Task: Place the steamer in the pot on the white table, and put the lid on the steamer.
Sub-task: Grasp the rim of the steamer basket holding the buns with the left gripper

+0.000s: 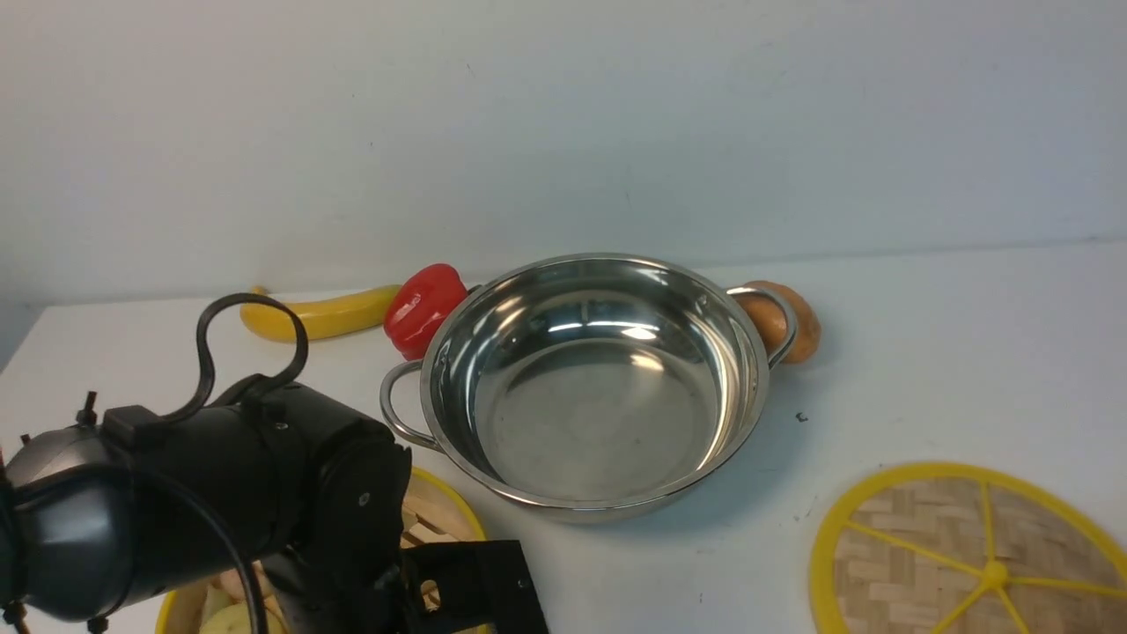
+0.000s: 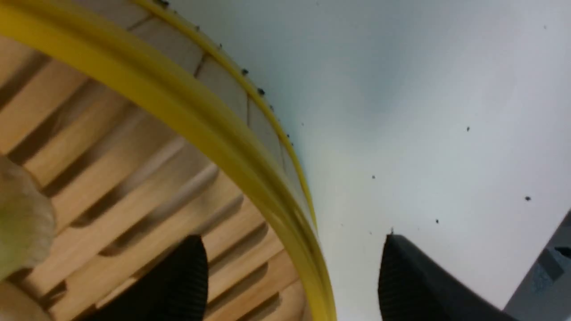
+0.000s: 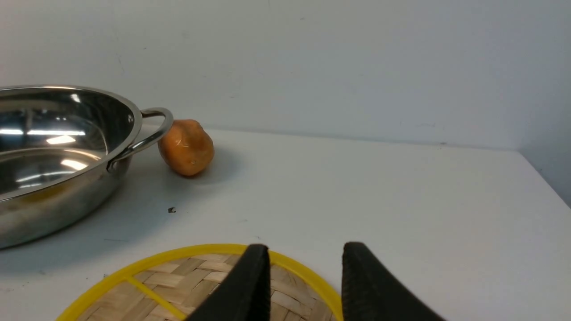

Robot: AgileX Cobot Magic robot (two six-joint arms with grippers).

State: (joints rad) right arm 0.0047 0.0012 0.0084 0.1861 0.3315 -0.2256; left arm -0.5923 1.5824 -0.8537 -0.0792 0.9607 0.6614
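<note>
One steamer (image 1: 454, 498) with pale toy food sits on the white table (image 1: 924, 370), nearer than the one empty pot (image 1: 599, 414) and partly behind the left arm. The left gripper (image 2: 292, 272) is spread astride its rim; the right gripper (image 3: 306, 276) is parted, holding nothing. One lid (image 1: 916, 563), one banana (image 1: 339, 314), one red pepper (image 1: 424, 310), one orange-brown item (image 1: 797, 326).

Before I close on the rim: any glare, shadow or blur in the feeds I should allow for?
Front view: bright glare spots inside the pot, soft shadow on the table beside it. Left wrist view: the left claw's fingertips look soft, and the steamer is slightly blurred. Right wrist view: streaky reflections in the pot.
</note>
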